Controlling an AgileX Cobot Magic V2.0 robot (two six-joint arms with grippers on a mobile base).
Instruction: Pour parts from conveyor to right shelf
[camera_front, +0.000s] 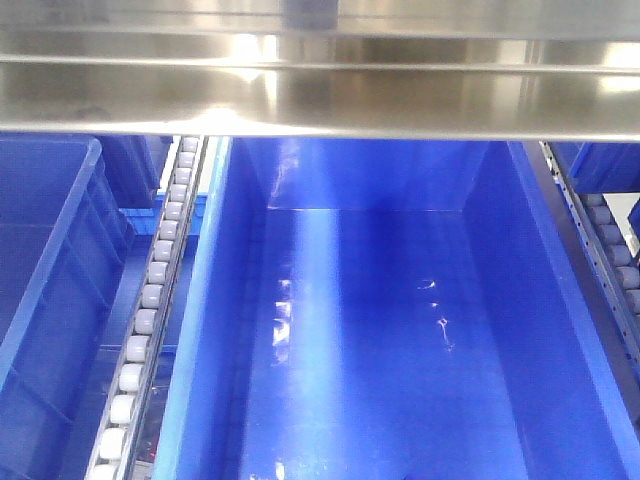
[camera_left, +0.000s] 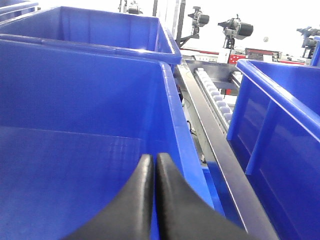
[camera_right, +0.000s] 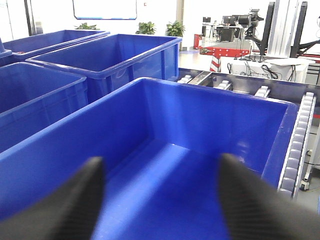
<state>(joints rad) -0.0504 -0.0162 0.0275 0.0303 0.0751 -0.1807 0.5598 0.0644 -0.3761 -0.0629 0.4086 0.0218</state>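
OK, my left gripper (camera_left: 151, 165) is pinched tight, both black fingers (camera_left: 172, 200) touching, nothing between them. It hangs over a big blue bin (camera_left: 85, 115), and just to its right runs a row of white rollers (camera_left: 216, 97) on the steel rail, w/ another blue bin (camera_left: 280, 130) past that. My right gripper (camera_right: 160, 170) is spread wide, holding nothing, w/ a deep blue bin (camera_right: 165, 130) right under and ahead of it. Rollers (camera_right: 299, 135) sit by its right side. From the front cam I look down into the bin (camera_front: 400, 330) on the right shelf (camera_front: 320, 100). I can't see the parts.
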